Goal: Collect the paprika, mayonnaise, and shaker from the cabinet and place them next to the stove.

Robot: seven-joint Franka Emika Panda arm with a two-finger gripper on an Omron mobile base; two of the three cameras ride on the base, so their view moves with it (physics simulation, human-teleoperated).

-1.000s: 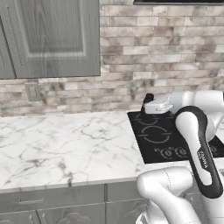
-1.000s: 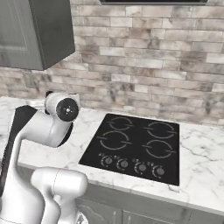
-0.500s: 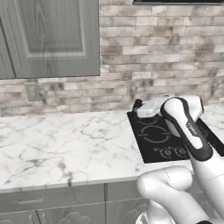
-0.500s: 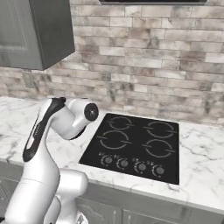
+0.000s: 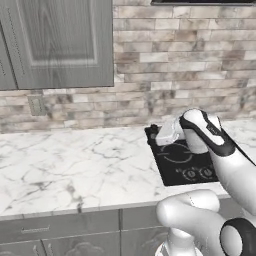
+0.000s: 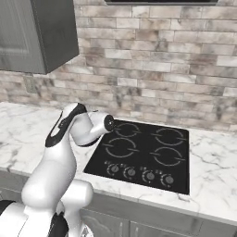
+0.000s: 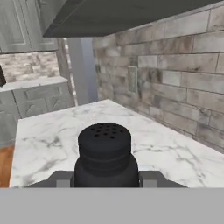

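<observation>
Shaker: the small all-black shaker with the perforated rounded top [image 7: 105,155] sits right in front of the hand camera, clamped between the two fingers and carried above the marble.

Gripper: in the hand view the jaws are closed narrow on the black shaker's sides; in the left base view the gripper [image 5: 161,134] shows to the left of the white wrist, but the grip itself is read from the hand camera.

What just changed: a second ago the arm stood folded upright over the right side of the cooktop. Half a second ago it was swinging lower, and now the forearm has come down and forward, with the wrist at the cooktop's left edge.

Arm now: the white arm with dark joints [image 6: 69,134] reaches across from the base, its hand end low beside the burners.

Stove: the flat black glass cooktop with thin white ring markings [image 6: 152,155] lies flush in the white marble counter [image 5: 75,165], just beside the hand.

Cabinet: the grey wood-grain wall cabinet with the panelled door [image 5: 60,40] hangs up and to the left, well apart from the hand, with the door looking shut from here.

What it means: I judge this the delivery leg for the shaker, with the hand heading for bare marble left of the stove.

Next: lowering and release look due.

Paprika and mayonnaise: I cannot place them from these pictures.
</observation>
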